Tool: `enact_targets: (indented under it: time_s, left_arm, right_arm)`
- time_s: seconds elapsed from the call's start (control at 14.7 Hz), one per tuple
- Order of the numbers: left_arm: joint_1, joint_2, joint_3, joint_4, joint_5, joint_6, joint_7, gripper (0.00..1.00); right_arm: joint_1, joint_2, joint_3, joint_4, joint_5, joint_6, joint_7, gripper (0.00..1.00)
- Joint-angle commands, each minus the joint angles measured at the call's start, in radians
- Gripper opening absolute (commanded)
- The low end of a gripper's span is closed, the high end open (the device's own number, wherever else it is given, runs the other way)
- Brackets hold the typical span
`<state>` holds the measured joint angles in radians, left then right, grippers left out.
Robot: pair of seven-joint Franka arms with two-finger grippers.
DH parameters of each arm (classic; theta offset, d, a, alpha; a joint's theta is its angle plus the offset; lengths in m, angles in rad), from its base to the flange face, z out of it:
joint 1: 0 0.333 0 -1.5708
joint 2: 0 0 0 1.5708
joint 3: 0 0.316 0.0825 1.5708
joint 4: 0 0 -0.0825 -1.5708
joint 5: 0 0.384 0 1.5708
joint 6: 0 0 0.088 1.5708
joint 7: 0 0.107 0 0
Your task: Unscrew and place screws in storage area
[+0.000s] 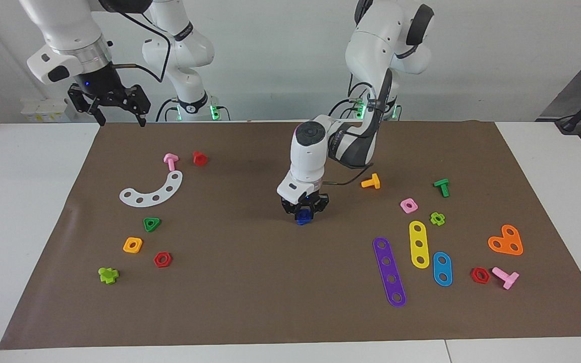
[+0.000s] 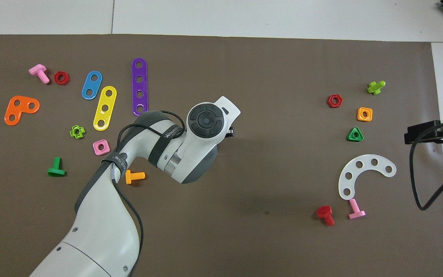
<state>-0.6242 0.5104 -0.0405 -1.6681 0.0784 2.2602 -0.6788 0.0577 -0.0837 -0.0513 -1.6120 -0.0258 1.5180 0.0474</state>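
My left gripper [image 1: 303, 213] points straight down over the middle of the brown paper mat [image 1: 250, 282]. It is part open around a small dark-blue screw [image 1: 302, 219], at or just above the mat. In the overhead view the left hand [image 2: 206, 121] hides both the screw and the fingers. My right gripper [image 1: 119, 118] hangs open and empty, high over the mat's edge at the right arm's end, and waits. Only its black body shows in the overhead view [image 2: 427, 132]. Small coloured nuts and bolts lie strewn on the mat at both ends; no storage area is marked.
At the right arm's end lie a white curved strip [image 1: 153, 191], a pink bolt [image 1: 170, 161], a red bolt [image 1: 199, 158] and several nuts. At the left arm's end lie purple [image 1: 389, 272], yellow [image 1: 418, 244] and blue [image 1: 442, 268] strips, an orange plate [image 1: 506, 241] and an orange bolt [image 1: 371, 181].
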Motion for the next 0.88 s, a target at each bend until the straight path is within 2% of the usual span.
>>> enact_targets:
  time_s: [0.0, 0.34, 0.48, 0.81]
  left_arm:
    - [-0.017, 0.002, 0.013, 0.011, 0.023, -0.018, -0.018, 0.51]
    - [-0.017, 0.002, 0.013, 0.004, 0.023, -0.005, -0.018, 0.54]
    - [-0.015, 0.002, 0.013, 0.002, 0.023, -0.002, -0.018, 0.63]
    - [-0.018, 0.002, 0.014, -0.009, 0.024, 0.013, -0.016, 0.62]
  right_arm:
    - [-0.006, -0.008, 0.005, 0.001, -0.008, -0.013, -0.023, 1.00]
    - [-0.006, -0.008, 0.005, 0.001, -0.008, -0.013, -0.023, 1.00]
    - [-0.006, -0.008, 0.005, 0.003, -0.008, -0.013, -0.023, 1.00]
    - [-0.006, -0.008, 0.005, 0.001, -0.008, -0.013, -0.023, 1.00]
